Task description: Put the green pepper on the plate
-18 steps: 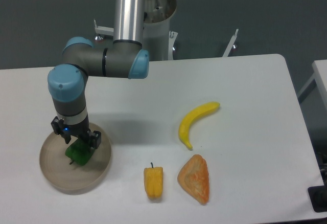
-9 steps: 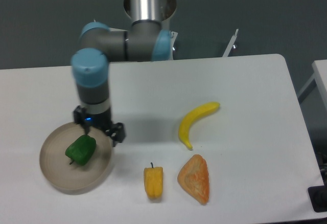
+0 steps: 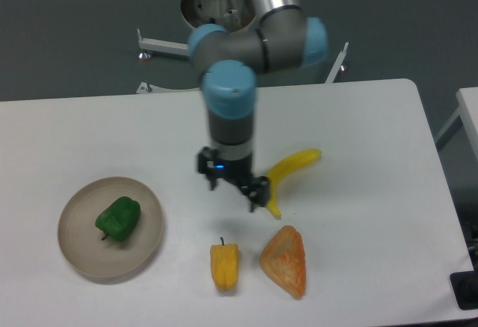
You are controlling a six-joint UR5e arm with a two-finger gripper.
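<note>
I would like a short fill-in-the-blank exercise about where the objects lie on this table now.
1. The glossy green bell pepper lies on the round beige ____.
2. The yellow-orange pepper lies to the image-left of the orange wedge-shaped ____.
3. The gripper holds ____.
4. The curved yellow ____ is partly hidden behind the gripper.

Missing words: plate; slice; nothing; banana

The glossy green pepper lies on the round beige plate.
</note>
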